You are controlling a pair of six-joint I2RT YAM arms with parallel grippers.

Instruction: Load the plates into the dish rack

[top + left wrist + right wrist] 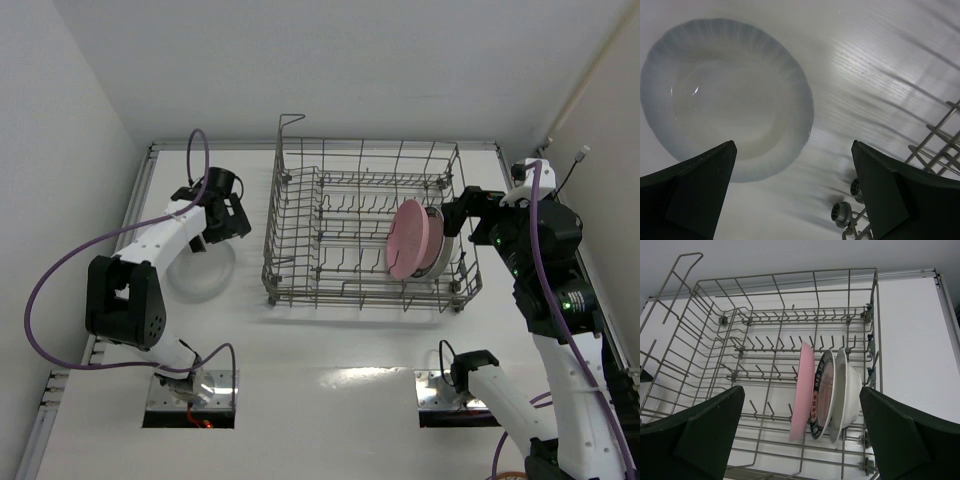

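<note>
My left gripper (794,145) hangs wide open, holding nothing. A white plate (725,95) lies flat on the desk (865,75) just beneath it, toward the left finger, and nothing of the gripper touches it. A corner of the rack (841,212) shows by the right finger. My right gripper (801,388) is spread open too and is empty, with the rack below and ahead of it. Between its fingers three plates stand on edge in the tines, packed together: a pink plate (802,390), a patterned plate (822,390), then a second white plate (842,390) nearest the right finger.
</note>
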